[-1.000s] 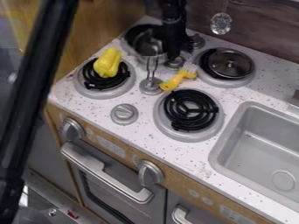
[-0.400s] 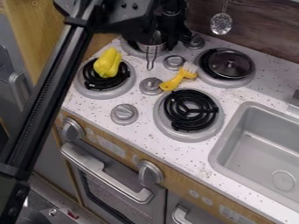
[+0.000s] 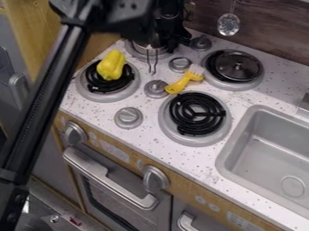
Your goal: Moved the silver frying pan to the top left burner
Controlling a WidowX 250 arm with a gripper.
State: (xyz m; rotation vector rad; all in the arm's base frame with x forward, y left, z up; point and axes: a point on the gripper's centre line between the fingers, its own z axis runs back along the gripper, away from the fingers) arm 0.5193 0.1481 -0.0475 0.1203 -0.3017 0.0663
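The gripper (image 3: 171,39) was over the top left burner (image 3: 136,52); whether it was open or closed could not be told. The silver frying pan (image 3: 149,45) was at that burner, partly hidden, its handle toward the stove's front. A yellow pepper (image 3: 111,66) lay on the bottom left burner, a dark lid (image 3: 240,66) on the top right one.
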